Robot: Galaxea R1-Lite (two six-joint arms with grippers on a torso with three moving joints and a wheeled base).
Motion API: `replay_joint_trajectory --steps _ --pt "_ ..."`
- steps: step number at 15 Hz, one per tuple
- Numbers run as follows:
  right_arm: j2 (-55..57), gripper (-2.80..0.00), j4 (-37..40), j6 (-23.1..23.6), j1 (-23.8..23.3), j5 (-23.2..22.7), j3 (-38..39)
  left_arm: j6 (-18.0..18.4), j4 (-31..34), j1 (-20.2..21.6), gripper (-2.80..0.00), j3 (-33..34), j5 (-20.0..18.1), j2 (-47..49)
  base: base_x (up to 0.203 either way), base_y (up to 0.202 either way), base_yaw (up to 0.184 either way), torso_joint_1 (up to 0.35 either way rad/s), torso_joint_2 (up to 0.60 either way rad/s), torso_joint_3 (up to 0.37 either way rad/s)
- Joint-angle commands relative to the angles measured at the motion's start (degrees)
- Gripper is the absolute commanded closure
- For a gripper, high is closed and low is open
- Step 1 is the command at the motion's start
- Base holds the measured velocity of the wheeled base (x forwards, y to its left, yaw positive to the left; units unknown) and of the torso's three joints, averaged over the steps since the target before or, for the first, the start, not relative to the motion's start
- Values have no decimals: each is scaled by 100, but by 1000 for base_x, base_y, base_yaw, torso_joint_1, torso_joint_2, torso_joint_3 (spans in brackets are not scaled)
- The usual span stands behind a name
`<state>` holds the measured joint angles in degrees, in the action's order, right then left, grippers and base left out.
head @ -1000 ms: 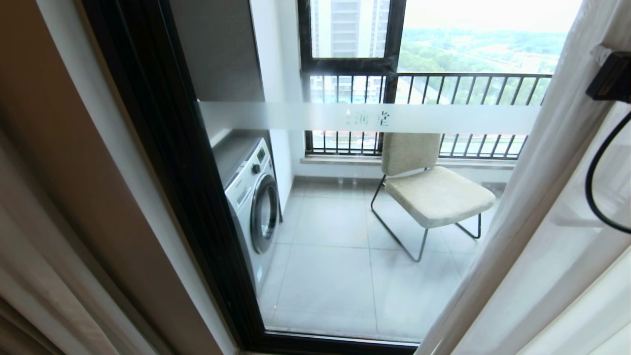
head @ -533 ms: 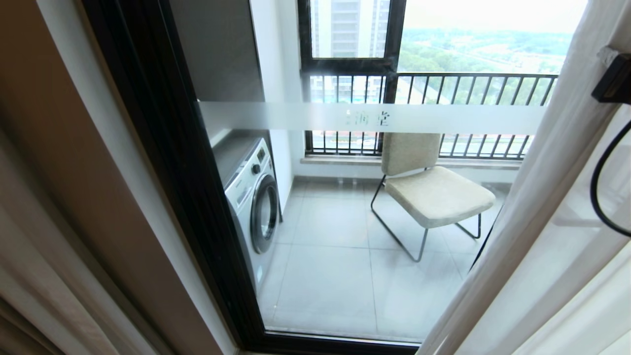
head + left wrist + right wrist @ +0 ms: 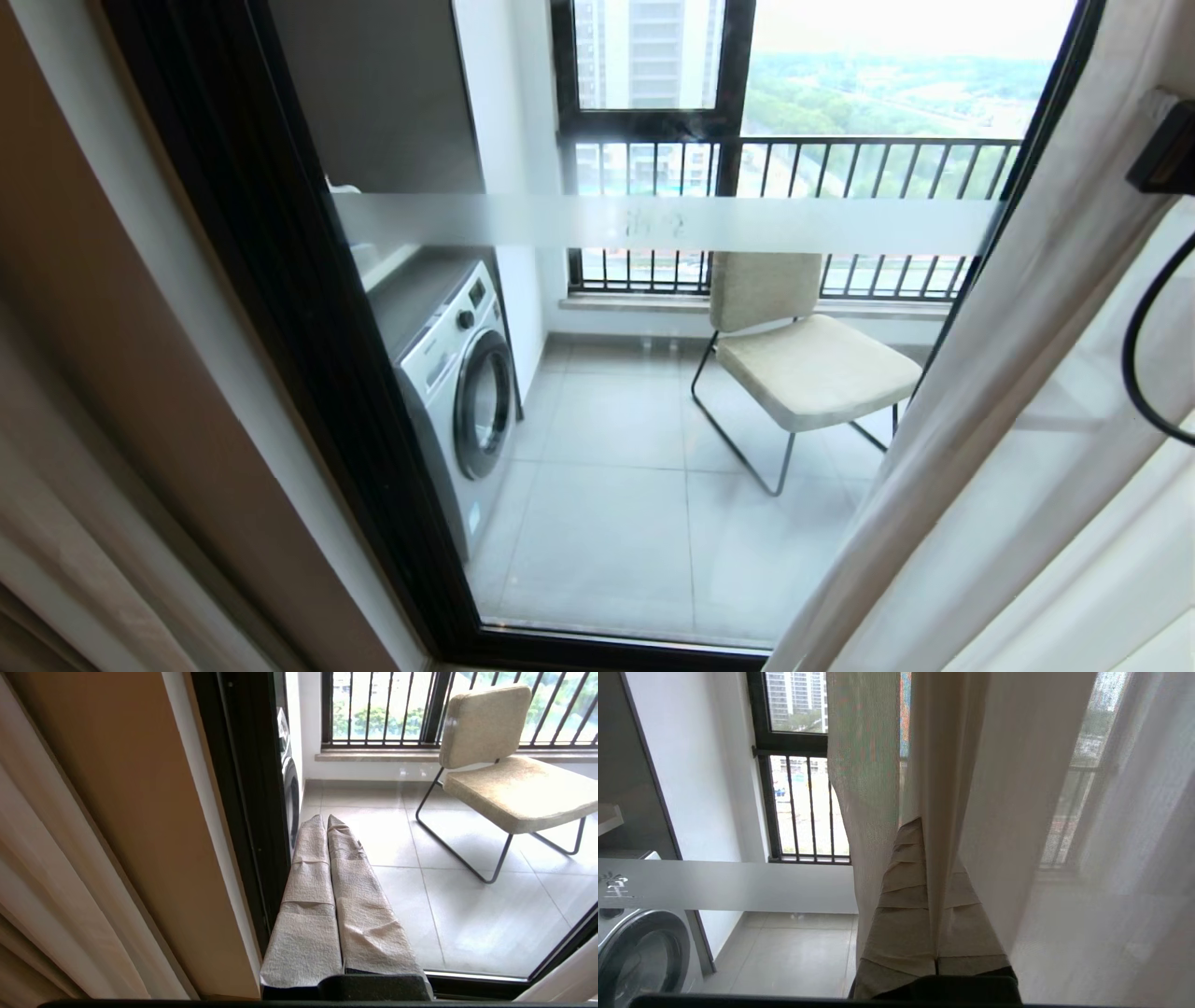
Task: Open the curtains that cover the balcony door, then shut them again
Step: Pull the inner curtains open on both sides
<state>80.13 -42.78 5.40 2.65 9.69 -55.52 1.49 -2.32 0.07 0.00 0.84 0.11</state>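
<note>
— Head view, left to right: what is seen to have changed?
— The whole scene has been shifted leftward, so the camera was moved, not the things. The beige curtain [image 3: 56,523] is bunched at the left edge, the door [image 3: 308,373] stands beside it, and more glass is bared than half a second ago: a second dark frame bar is now exposed at the sheer [image 3: 1008,392].
— And the jaws?
— The left gripper [image 3: 327,819] is parked by the door frame, jaws clenched on nothing. The right gripper [image 3: 931,858] is clamped on an edge fold of the sheer, which runs down between its jaws.
— What does that mean for the task?
— Opening is judged well advanced; the sheer is probably being drawn rightward with the base. Closing is not yet begun.
</note>
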Motion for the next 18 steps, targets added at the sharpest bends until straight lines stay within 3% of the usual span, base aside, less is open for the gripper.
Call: replay_joint_trajectory --steps 1,8,18 --pt "3 0 -20 5 8 33 25 1 -6 1 0 0 4 -2 0 -194 2 7 1 2" --pt "-164 0 -20 14 -61 68 170 12 3 1 0 0 4 -2 0 -190 3 0 2 1" --pt "-459 0 -8 40 -569 68 483 1 -6 1 0 0 -5 -2 0 -191 4 2 3 2"
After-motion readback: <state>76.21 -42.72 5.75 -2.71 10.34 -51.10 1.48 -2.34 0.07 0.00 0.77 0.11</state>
